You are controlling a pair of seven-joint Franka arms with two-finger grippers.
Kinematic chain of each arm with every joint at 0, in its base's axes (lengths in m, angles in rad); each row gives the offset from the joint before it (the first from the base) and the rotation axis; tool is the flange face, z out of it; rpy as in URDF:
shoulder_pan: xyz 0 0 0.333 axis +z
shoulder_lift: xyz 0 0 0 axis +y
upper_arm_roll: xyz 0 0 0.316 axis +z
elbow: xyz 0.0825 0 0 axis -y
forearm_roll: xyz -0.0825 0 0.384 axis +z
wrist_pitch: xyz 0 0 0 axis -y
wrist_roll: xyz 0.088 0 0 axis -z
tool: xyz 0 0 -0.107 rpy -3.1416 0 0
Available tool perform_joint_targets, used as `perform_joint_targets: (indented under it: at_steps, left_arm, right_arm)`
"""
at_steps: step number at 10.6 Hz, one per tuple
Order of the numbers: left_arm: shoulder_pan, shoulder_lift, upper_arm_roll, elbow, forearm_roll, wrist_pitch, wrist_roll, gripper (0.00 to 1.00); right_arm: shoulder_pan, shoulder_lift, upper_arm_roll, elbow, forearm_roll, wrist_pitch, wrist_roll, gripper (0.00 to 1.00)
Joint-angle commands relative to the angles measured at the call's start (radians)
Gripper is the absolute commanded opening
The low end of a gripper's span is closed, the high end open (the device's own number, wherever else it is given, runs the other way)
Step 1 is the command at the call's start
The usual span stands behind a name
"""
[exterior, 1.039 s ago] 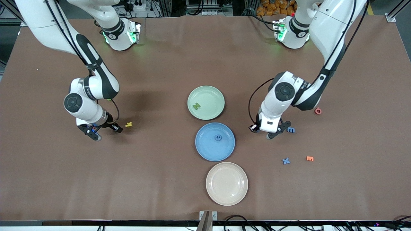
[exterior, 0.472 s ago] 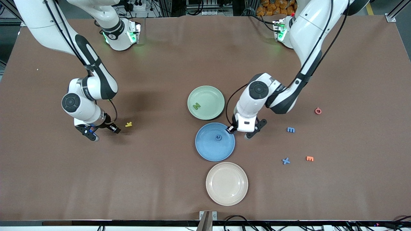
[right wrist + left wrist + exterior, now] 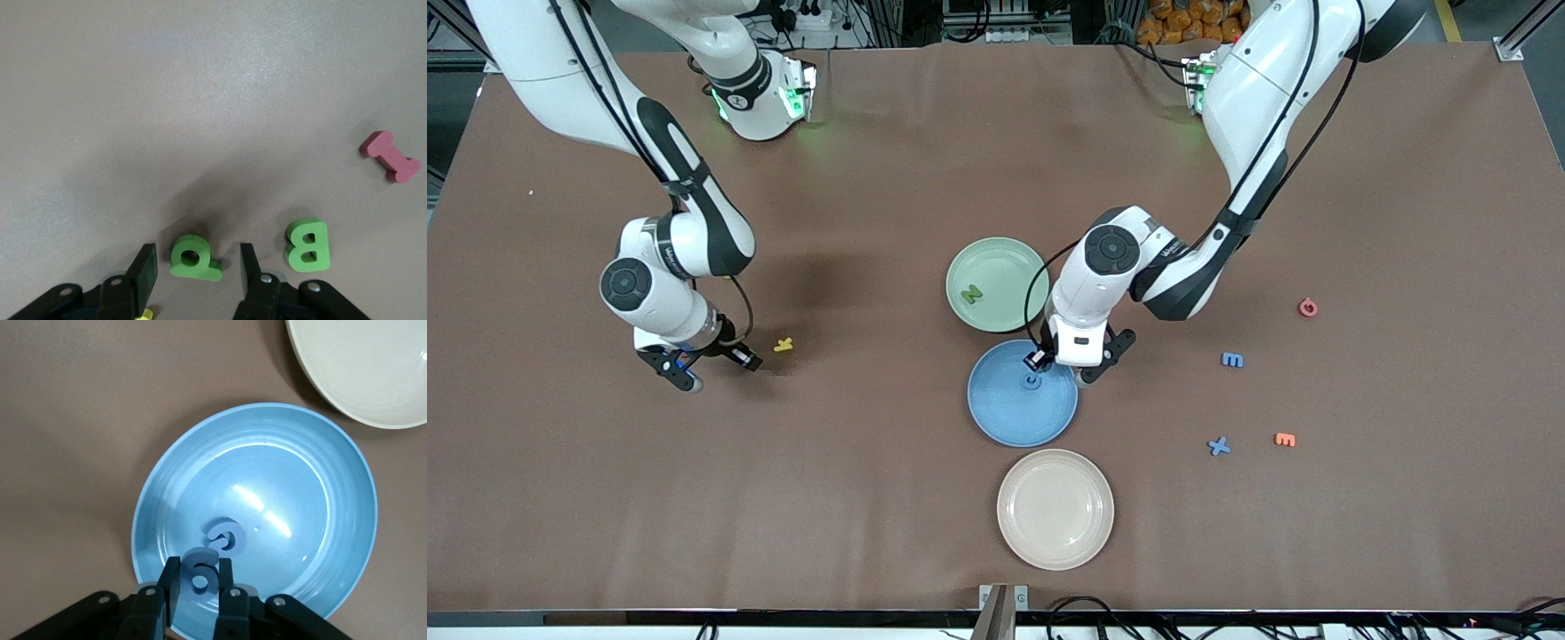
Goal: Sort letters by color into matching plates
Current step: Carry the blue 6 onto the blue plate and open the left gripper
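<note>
Brown counter [image 3: 871, 489] carrying three plates in a row near its middle: green plate [image 3: 997, 284] toward the robots' edge, blue plate [image 3: 1022, 402] next, beige plate [image 3: 1056, 508] closest to the camera-side edge. Green N [image 3: 970, 293] lies in the green plate. Blue letter [image 3: 224, 538] lies in the blue plate.

Left gripper [image 3: 198, 597] hangs over the blue plate's rim, jaws closed on a second blue letter [image 3: 201, 569] held above the plate's inside, just beside the one lying there.

Right gripper [image 3: 195, 270] is low over the counter toward the right arm's end, jaws partly open on either side of a green letter [image 3: 193, 257] lying flat, not touching it. Green B [image 3: 307, 245] lies just beside that letter; a dark pink piece [image 3: 391, 156] lies apart. Yellow letter [image 3: 783, 344] lies near this gripper.

Toward the left arm's end lie a blue M [image 3: 1232, 360], blue X [image 3: 1218, 446], orange letter [image 3: 1285, 439] and red letter [image 3: 1307, 308], all apart.
</note>
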Motion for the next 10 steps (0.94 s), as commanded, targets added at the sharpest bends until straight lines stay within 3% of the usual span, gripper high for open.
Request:
perform_joint_targets:
  at_steps: [1,2,4,7,10]
  left_arm:
    - [-0.007,0.019,0.011,0.036,0.020,-0.005,-0.018,0.79]
    - [-0.010,0.017,0.020,0.034,0.032,-0.005,-0.004,1.00]
    - [-0.003,0.011,0.034,0.034,0.043,-0.006,0.014,1.00]
    - [0.005,0.004,0.095,0.031,0.057,-0.032,0.118,1.00]
    - [0.090,0.004,0.134,0.032,0.063,-0.049,0.459,1.00]
  right_arm:
    - [0.015,0.023,-0.009,0.010,0.018,0.028,-0.009,0.57]
    - [0.016,0.023,-0.009,0.008,0.018,0.028,-0.009,0.54]
    - [0.018,0.023,-0.009,0.008,0.016,0.028,-0.010,0.42]
    - [0.018,0.021,-0.009,0.008,0.016,0.022,-0.012,0.00]
    - [0.019,0.011,-0.009,0.008,0.016,0.015,-0.013,0.00]
